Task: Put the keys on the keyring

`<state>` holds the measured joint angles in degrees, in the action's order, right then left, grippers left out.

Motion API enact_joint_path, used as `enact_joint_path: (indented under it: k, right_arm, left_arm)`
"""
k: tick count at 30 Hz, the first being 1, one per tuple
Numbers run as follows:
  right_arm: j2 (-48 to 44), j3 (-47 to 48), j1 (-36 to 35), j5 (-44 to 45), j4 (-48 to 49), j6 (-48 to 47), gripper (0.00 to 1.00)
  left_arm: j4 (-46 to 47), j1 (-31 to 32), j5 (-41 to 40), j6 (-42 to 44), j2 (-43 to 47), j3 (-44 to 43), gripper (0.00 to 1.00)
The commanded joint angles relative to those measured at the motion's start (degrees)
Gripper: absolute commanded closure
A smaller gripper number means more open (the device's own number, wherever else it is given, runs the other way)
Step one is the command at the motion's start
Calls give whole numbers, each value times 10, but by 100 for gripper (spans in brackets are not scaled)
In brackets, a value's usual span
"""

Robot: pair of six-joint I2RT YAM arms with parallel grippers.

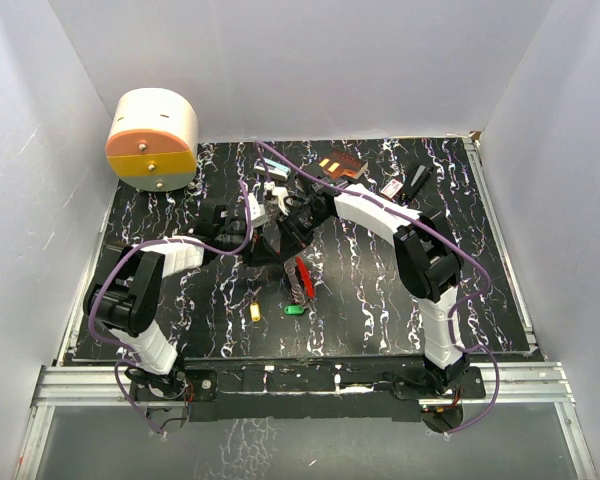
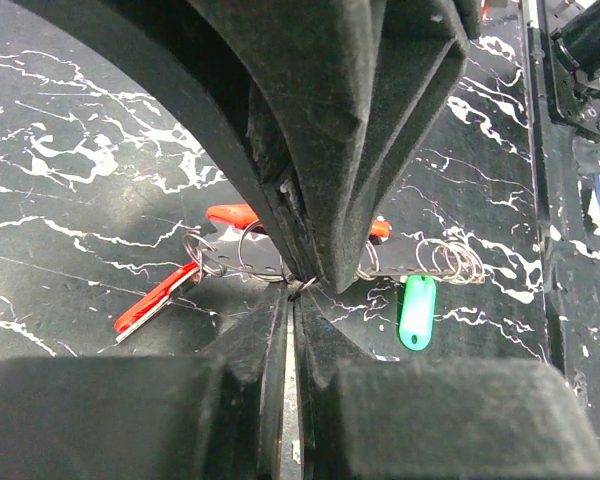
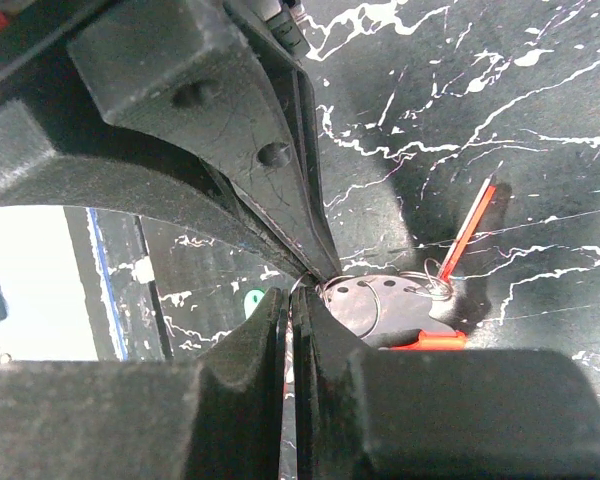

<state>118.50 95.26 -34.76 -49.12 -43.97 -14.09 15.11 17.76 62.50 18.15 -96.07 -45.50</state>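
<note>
Evidently the keyring (image 3: 372,300) is pinched from both sides. The left gripper (image 2: 298,288) and the right gripper (image 3: 300,290) are each clenched on its thin wire above the middle of the table (image 1: 380,300), probably so that the coil can be steadied and pried apart. A red key (image 1: 300,280) is seen hanging beneath it, while the green key (image 1: 294,309) and yellow key (image 1: 255,312) are left lying slightly nearer, unthreaded.

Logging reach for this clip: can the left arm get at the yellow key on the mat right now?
Probably not yet. The yellow key lies uncovered on the mat, but the left gripper is shut on the keyring, so its jaws aren't free.
</note>
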Motion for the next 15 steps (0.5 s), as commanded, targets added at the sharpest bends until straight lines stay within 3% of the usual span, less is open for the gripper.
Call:
enact_joint_path:
  k: [1,4,6,11,15]
  right_arm:
    - [-20,35,-6,-41,22,-12,92]
    - [-17,38,-6,-59,9,-21,92]
    - [-14,40,-6,-67,-5,-30,92]
    - [-9,40,-6,-69,-43,-53,92]
    - [-9,39,-6,-73,-57,-60,92]
  left_arm:
    - [-54,15,67,56,22,-12,92]
    - [-129,18,84,123,14,-36,75]
    - [-188,20,98,195,12,-55,72]
    - [-305,23,111,318,12,-85,71]
    - [-380,24,113,390,-2,-109,78]
